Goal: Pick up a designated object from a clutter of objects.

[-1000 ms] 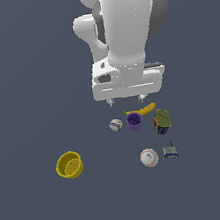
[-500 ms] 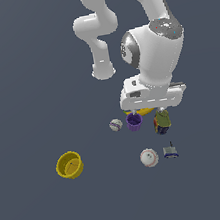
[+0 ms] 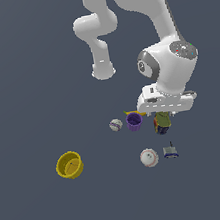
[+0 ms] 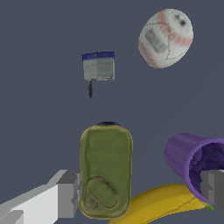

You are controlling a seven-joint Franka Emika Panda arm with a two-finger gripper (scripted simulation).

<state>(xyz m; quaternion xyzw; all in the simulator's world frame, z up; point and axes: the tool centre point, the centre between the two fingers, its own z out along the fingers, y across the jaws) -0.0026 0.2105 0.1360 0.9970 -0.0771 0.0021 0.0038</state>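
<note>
**Straddle the Can Before Closing**

The gripper (image 4: 140, 192) is released, its pads flanking the green-topped can (image 4: 106, 170). Centre on it, clear of the banana (image 4: 168, 202) and purple cup (image 4: 197, 162) at 3 o'clock. Beyond, at 12 o'clock, the grey-blue piece (image 4: 99, 66) and ball (image 4: 166, 38) are well apart.

A plain, dark slate-grey worktop (image 3: 19, 71) fills the whole exterior view, with no seam, edge or texture to be seen. The wrist view shows the same flat grey-blue surface (image 4: 39, 122). Lighting is soft and even, and shadows are barely visible. Walls, windows and furniture are not distinguishable.
</note>
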